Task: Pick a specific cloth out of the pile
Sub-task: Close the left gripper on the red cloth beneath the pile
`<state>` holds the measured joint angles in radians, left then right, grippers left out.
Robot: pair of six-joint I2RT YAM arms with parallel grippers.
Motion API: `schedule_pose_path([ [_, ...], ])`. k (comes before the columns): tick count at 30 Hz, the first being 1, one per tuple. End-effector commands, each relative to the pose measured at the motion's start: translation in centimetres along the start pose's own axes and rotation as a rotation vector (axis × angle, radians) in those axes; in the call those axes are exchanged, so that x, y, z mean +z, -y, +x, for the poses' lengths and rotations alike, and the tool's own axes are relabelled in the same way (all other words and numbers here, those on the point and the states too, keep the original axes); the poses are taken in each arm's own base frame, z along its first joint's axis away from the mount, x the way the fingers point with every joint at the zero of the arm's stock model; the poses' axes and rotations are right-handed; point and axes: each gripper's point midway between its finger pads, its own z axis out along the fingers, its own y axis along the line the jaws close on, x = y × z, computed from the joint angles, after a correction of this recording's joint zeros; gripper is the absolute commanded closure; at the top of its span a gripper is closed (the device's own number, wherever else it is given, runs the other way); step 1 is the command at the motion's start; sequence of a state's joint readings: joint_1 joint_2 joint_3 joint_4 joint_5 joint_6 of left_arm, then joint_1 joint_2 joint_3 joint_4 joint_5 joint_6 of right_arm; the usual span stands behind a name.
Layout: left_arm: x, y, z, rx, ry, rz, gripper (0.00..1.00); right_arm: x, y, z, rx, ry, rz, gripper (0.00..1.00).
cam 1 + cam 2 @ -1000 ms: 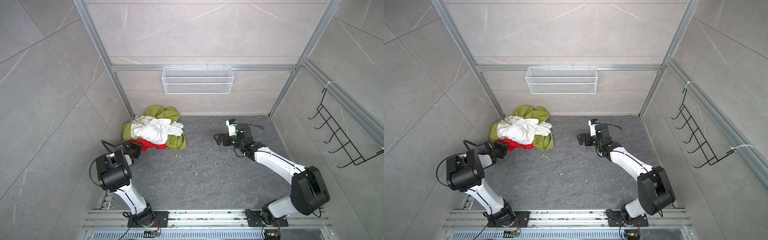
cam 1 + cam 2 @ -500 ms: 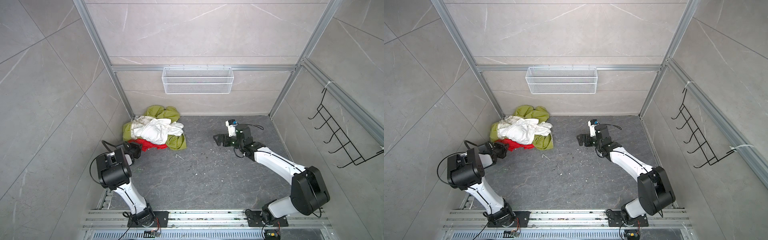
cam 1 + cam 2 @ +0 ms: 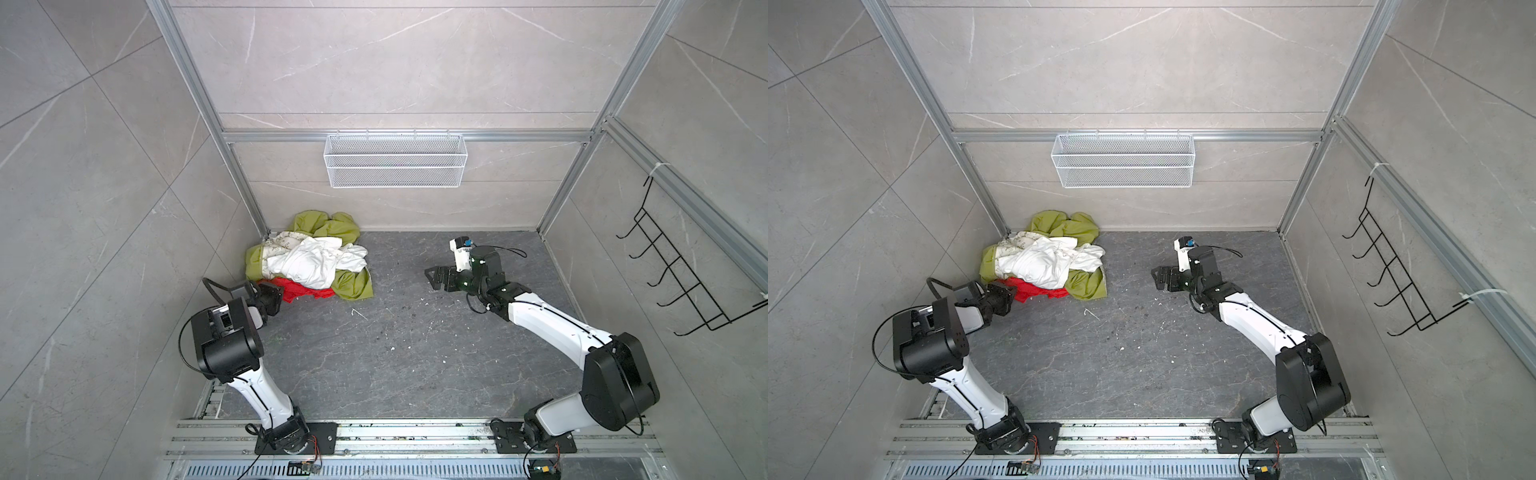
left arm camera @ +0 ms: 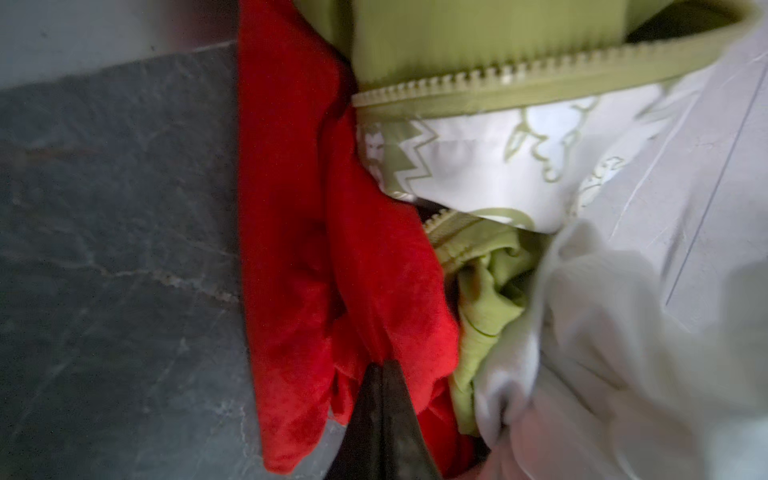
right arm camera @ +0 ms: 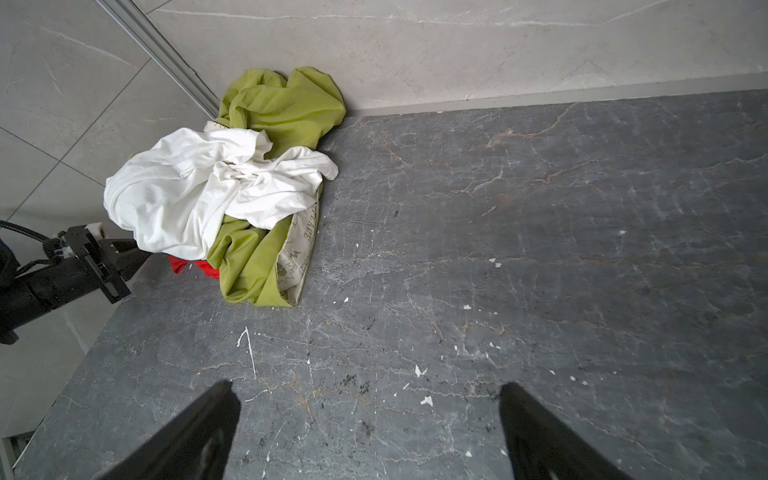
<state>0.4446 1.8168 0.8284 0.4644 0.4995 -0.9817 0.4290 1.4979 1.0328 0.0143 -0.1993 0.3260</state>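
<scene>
Where both top views look down on the dark stone worktop, the pile sits in the far left corner. It holds an olive-green cloth, a white cloth on top and a cream leaf-printed cloth beside it. The red cloth pokes out from under the pile's near edge as a bright, plain, crumpled strip lying on the worktop. The left fingers meet that strip's left end; the right fingers hang over bare worktop, well apart from the pile.

Seen from the left wrist, the red cloth fills the middle as thin, unpatterned fabric in soft folds, lying against the olive-green cloth's zip and the printed cream. The left fingers are pressed together, pinching a fold of red gathered at their tips.

From the right wrist, only a small patch of the red cloth shows beneath the white and green — and the right fingers stand spread wide with bare worktop between them.
</scene>
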Motion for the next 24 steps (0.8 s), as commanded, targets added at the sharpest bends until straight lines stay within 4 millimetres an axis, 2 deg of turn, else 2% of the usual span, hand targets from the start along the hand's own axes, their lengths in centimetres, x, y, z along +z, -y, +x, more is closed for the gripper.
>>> schedule_pose_path([
  [1,-1.9,3.7,-1.3,0.115,0.051,0.059,1.0,-0.7,-1.2,-1.3,0.002,0.027,-0.025,0.0],
  [11,-3.6,5.0,-0.9,0.165,0.055,0.065,1.0,-1.1,-1.5,-0.9,0.004,0.035,-0.03,0.0],
  [16,-4.2,4.5,-0.3,0.157,0.062,0.056,1.0,-1.2,-1.5,-0.7,0.003,0.034,-0.031,0.0],
  [24,-4.2,1.7,1.2,0.108,0.067,-0.019,1.0,-0.6,-1.9,-0.1,0.006,0.025,-0.041,0.0],
])
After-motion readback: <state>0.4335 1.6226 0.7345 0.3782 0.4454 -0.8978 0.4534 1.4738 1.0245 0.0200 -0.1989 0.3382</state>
